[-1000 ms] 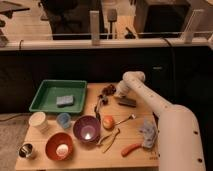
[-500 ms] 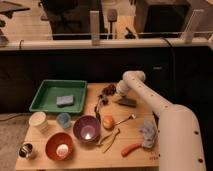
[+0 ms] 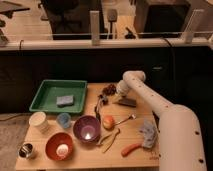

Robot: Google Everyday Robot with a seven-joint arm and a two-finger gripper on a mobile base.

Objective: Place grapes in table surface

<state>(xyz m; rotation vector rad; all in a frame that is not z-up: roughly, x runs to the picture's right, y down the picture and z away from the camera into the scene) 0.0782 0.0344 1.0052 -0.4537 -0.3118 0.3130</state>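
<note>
My pincer (image 3: 116, 93) low over far edge of table (image 3: 140, 127), arm reaching in from right. Cannot tell its state. Grapes (image 3: 108, 89) on table at far edge, just left of pincer; touching or apart, I can't say. Flat dark grey block (image 3: 126, 102) just below pincer. Green tray (image 3: 45, 95) at far left, holding grey sponge (image 3: 64, 100). Orange fruit (image 3: 108, 122) mid-table beside purple bowl (image 3: 86, 128). Red bowl (image 3: 59, 146), white cup (image 3: 38, 121) and metal cup (image 3: 26, 150) near left front. Grey cloth (image 3: 148, 133) at right.
</note>
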